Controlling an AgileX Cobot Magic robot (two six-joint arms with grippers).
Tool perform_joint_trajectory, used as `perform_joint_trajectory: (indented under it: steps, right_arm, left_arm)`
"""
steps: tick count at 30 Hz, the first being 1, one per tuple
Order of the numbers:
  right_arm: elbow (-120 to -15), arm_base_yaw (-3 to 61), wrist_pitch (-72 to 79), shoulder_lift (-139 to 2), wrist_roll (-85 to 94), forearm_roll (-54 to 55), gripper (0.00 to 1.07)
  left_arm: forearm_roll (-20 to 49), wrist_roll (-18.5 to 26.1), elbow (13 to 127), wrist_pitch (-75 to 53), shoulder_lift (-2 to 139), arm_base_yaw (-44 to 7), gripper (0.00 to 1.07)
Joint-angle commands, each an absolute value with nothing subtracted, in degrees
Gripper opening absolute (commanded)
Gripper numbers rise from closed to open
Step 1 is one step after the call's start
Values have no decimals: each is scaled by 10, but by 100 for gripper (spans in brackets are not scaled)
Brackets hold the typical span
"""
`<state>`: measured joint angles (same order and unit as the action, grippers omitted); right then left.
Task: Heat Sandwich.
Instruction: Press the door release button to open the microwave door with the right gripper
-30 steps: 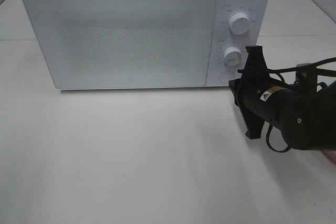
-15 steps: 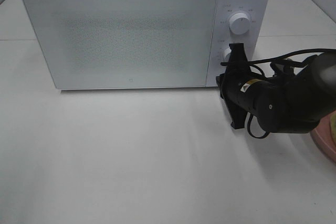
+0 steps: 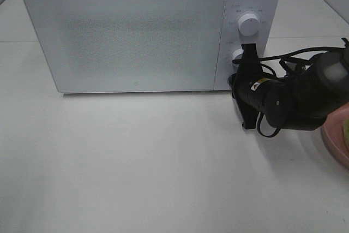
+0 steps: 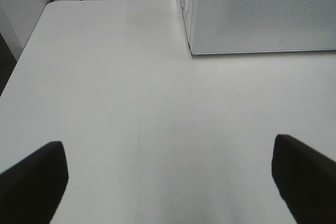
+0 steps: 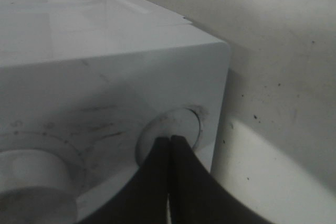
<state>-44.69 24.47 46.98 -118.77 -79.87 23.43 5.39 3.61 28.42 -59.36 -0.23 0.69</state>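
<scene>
Slipping is the risk: right gripper (image 5: 169,139) - closed tight, empty - presses the microwave (image 3: 131,36) button (image 5: 184,121) off-centre; left gripper (image 4: 168,179) wide open, empty; sandwich (image 3: 346,130) on plate (image 3: 331,141) - far right.

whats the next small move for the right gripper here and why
Probably push the shut right gripper straight into the round button: its tips sit right at that button, and the microwave door is closed, so nothing can go in yet.
</scene>
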Motion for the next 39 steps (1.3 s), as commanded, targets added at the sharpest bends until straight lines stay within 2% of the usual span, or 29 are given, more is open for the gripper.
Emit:
perform_joint_trajectory:
  steps: [1,13,22,39]
  right_arm:
    - [-455,231,489,-1188,-792,229,0]
    - [-456,227,560,-1191,-781,258,1]
    - [-534,227,643,-1234,-767,253,1]
    - [-541,227,639,-1234,-762,242,3]
  left_arm:
    - [56,36,282,-589,-17,5,103]
    - [56,36,282,-589,-17,5,103]
    - [56,36,282,-589,-17,5,103]
    - [56,36,282,-589,-17,5,103]
